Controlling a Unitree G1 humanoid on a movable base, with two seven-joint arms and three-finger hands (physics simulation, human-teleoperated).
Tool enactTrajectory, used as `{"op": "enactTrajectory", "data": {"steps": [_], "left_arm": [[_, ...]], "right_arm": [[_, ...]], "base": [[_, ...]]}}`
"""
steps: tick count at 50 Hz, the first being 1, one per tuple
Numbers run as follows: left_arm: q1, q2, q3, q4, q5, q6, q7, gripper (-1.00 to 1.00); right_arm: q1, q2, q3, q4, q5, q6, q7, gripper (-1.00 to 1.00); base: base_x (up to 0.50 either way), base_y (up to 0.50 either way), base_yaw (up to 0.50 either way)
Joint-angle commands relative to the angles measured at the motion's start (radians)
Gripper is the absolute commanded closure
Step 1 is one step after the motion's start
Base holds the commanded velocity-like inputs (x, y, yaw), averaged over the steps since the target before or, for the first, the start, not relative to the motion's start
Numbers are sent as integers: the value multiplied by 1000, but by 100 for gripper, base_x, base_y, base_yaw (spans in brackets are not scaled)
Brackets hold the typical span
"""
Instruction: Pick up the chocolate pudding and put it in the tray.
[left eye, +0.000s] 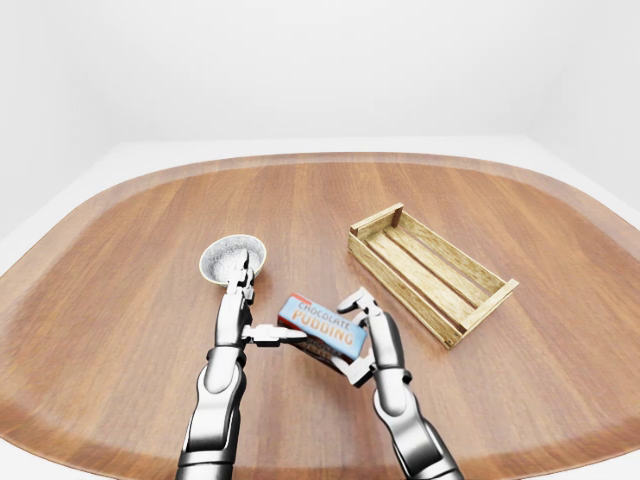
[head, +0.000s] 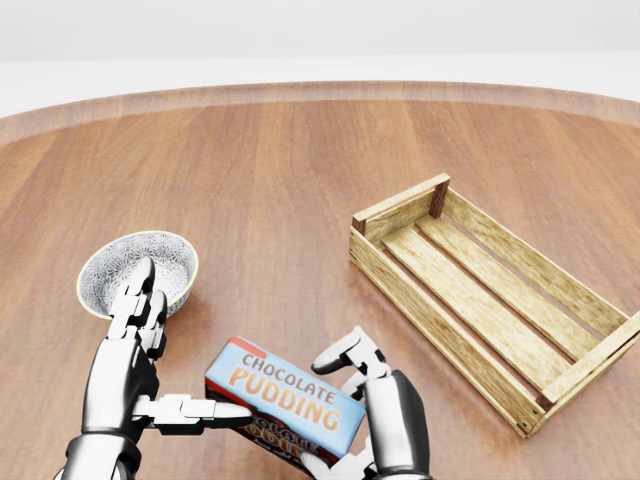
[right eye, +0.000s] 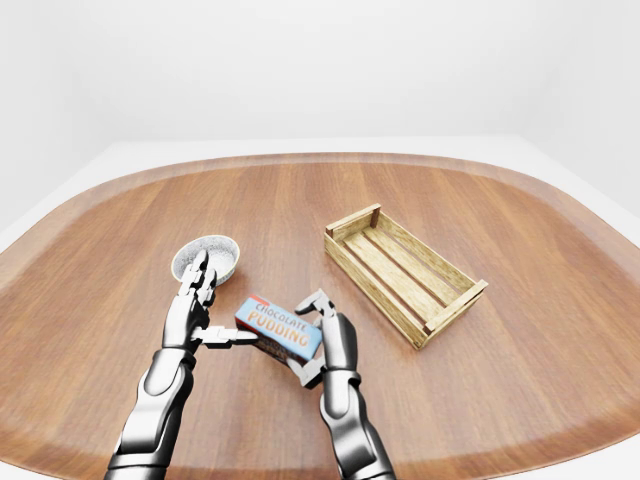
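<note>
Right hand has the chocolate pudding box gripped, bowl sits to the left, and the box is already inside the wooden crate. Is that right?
Not quite: the chocolate pudding box is not in the wooden crate. The head view shows it left of the crate, gripped by the right hand, with the crate holding nothing. The grip and the bowl on the left are as you say.
</note>
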Motion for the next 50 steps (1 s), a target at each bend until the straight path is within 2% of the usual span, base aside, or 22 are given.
{"op": "enactTrajectory", "data": {"steps": [1, 15, 22, 29, 36, 46, 50], "left_arm": [[-1, -1, 1, -2, -5, 5, 2, -100], [2, -1, 0, -11, -5, 10, 1, -100], [3, -1, 1, -12, -5, 11, 0, -100], [2, -1, 1, -12, -5, 12, 0, -100], [2, -1, 1, -11, -6, 12, 0, -100], [2, -1, 1, -11, -5, 11, 0, -100], [-4, -1, 2, -2, -6, 11, 1, -100]], "right_arm": [[67, -28, 42, -208, 73, 0, 22, 100], [24, -47, -54, -315, 90, 0, 57, 100], [-80, -55, -138, -223, 92, 0, 81, 100], [-186, -82, -228, -303, 125, 0, 157, 100], [-256, -122, -293, -294, 167, 0, 182, 100], [-436, -244, -378, 0, 142, 0, 130, 100], [-527, -300, -395, 233, 127, 0, 79, 100]], "base": [[0, 0, 0], [0, 0, 0], [0, 0, 0], [0, 0, 0], [0, 0, 0], [0, 0, 0], [0, 0, 0]]}}
